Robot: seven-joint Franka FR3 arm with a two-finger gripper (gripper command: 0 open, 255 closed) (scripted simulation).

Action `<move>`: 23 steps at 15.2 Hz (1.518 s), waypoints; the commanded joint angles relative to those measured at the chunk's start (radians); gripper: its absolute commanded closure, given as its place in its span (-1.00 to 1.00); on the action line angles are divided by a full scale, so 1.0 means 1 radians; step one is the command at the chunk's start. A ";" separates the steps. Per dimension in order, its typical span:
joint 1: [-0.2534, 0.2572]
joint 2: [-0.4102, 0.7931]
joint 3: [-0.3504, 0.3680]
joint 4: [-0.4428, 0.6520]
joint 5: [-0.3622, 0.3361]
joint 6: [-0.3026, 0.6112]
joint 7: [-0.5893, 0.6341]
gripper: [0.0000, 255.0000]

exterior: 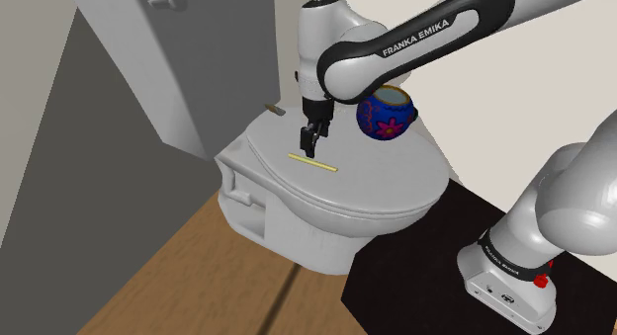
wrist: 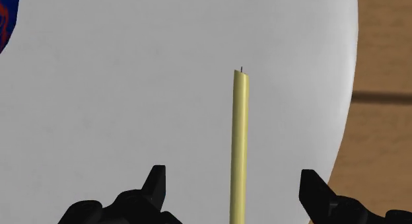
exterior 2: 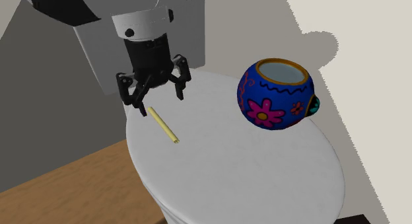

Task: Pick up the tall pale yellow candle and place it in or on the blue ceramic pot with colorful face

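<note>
Right now some of this is hard to see properly. From the shoulder view, the white arm [exterior: 415,41] crosses in front of the blue painted pot [exterior: 388,116] and covers its upper edge. In the wrist view the pot [wrist: 5,21] is just a blue sliver cut off at the picture's edge. The second exterior view shows the pot [exterior 2: 274,94] whole, mouth up, on the white toilet lid [exterior 2: 251,170].

The pale yellow candle [exterior 2: 162,125] lies flat on that lid, well apart from the pot. Its long axis runs from under the tool [exterior 2: 162,104] out toward the lid's rim, down and to the second exterior view's right. In the wrist view the candle [wrist: 239,143] points straight away from the tool [wrist: 234,175], with a tiny wick at its far end. Its near end runs out of the picture between the two black fingers [wrist: 156,180].

The fingers stand wide apart, one on each side of the candle, and grip nothing. In the shoulder view the tool [exterior: 310,143] hangs over the candle [exterior: 312,164], near one end. Whether a fingertip touches the candle, I cannot tell.
</note>
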 commanded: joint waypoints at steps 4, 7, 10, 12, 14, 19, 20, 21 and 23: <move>0.010 0.071 0.011 -0.005 -0.032 0.074 0.026 -1.00; 0.010 0.094 0.010 -0.022 -0.042 0.112 0.033 -1.00; 0.010 0.107 0.009 -0.030 -0.048 0.133 0.037 -1.00; 0.010 0.107 0.009 -0.030 -0.048 0.133 0.037 -1.00; 0.010 0.107 0.009 -0.030 -0.048 0.133 0.037 -1.00; 0.010 0.107 0.009 -0.030 -0.048 0.132 0.037 1.00; 0.010 0.106 0.008 -0.031 -0.048 0.132 0.036 1.00; 0.009 0.104 0.008 -0.032 -0.047 0.132 0.035 1.00; 0.009 0.100 0.008 -0.039 -0.046 0.135 0.034 1.00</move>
